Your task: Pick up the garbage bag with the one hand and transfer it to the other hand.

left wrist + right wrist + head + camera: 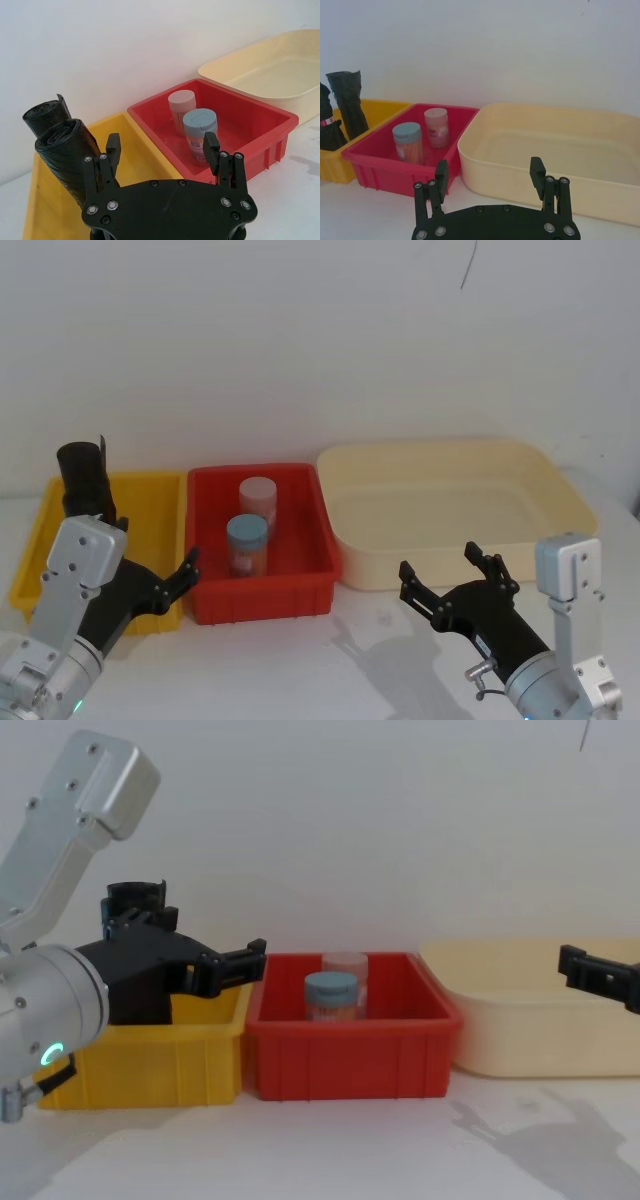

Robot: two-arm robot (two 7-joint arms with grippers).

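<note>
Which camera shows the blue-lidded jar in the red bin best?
Head view: the blue-lidded jar shows whole, lid to base, in the red bin. Left wrist view: nearer, but the left gripper overlaps it. Chest view: lower half behind the bin wall. Right wrist view: farther off, side-on.

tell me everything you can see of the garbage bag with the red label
The garbage bag is a black, crinkly plastic roll with a small red label, standing on end in the yellow bin beside a plain black roll, partly cut by the picture's edge. The open left gripper hovers short of it, not touching.
</note>
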